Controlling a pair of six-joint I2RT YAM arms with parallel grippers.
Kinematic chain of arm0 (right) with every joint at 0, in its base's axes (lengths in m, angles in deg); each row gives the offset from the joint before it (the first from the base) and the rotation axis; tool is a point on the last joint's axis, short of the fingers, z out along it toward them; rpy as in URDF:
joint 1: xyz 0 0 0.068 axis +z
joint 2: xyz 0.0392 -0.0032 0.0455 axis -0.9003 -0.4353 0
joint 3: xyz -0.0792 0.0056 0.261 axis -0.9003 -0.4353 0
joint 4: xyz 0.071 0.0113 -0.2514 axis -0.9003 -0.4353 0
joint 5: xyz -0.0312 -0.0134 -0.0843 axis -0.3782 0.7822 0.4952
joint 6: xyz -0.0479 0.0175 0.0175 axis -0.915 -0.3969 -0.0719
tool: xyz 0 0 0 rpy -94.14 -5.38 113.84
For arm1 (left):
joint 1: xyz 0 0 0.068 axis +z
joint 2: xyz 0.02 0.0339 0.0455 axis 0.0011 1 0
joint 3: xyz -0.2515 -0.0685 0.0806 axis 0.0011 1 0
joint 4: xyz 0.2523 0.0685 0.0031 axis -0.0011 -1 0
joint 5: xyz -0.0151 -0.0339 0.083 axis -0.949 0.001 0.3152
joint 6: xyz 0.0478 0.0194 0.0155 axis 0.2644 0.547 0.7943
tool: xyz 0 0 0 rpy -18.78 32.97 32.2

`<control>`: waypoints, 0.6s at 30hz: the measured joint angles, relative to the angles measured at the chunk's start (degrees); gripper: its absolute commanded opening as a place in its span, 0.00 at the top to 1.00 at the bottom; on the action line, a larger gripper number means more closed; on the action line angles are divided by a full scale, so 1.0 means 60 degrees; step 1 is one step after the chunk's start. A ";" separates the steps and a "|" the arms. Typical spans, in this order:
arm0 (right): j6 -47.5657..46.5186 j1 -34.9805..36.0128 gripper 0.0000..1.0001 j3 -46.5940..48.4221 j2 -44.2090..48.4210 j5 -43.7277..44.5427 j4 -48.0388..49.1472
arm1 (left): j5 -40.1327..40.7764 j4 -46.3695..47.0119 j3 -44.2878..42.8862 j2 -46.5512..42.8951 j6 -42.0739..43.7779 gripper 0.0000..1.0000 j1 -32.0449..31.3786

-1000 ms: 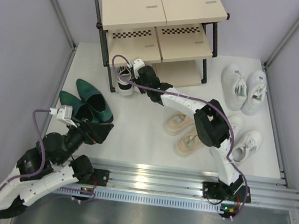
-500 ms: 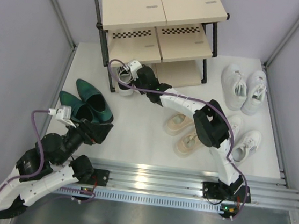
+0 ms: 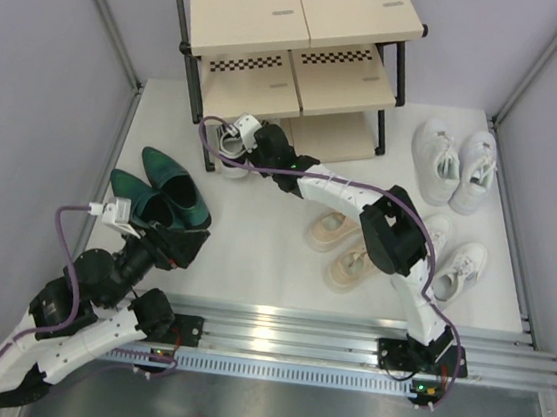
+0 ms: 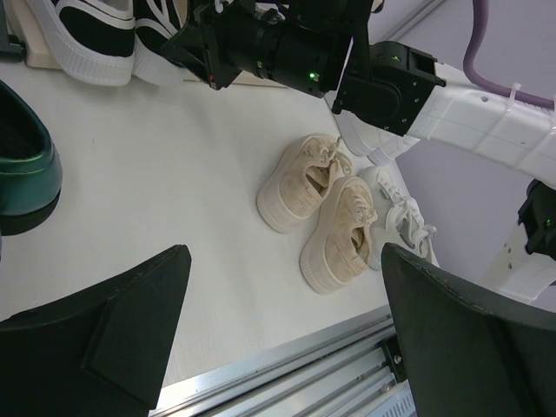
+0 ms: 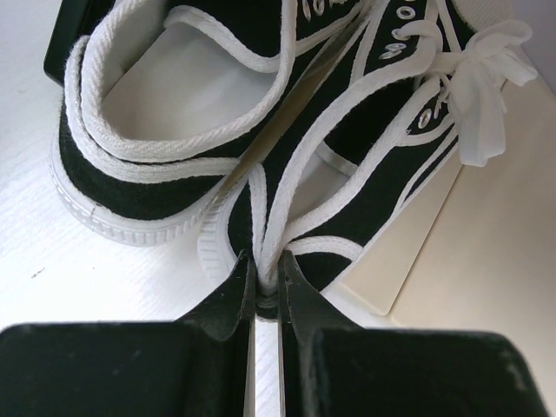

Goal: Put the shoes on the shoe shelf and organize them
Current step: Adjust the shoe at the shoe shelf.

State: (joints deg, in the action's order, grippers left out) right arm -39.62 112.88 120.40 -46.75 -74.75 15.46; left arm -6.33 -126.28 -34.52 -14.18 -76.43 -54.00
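The right hand [image 5: 265,294], pinching one black-and-white sneaker [image 5: 130,187] by its heel edge, should grip tight and slide it straight onto the shoe shelf's [image 3: 249,22] lowest board.

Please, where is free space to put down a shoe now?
The top shelf board and middle shelf board are bare. The floor between the green heels and beige sneakers is free too. Crowded: the right side, around the white sneakers.
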 measured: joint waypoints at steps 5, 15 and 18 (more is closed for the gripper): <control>-0.0080 0.0004 0.98 0.0000 0.0000 -0.0007 -0.0015 | -0.0004 0.0000 0.0000 0.0000 -0.0029 0.03 0.0000; -0.0288 0.0047 0.55 0.0004 0.0047 -0.0117 0.0087 | -0.0036 0.0000 0.0029 -0.0036 -0.0073 0.03 0.0000; -0.0353 0.0058 0.46 0.0000 0.0113 -0.0208 -0.0029 | -0.0040 0.0000 0.0033 -0.0087 -0.0098 0.03 0.0000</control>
State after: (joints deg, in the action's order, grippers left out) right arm -41.74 113.23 120.40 -46.07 -75.99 15.29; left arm -6.57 -126.28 -34.33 -14.70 -77.02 -54.00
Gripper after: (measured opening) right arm 0.490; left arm 0.965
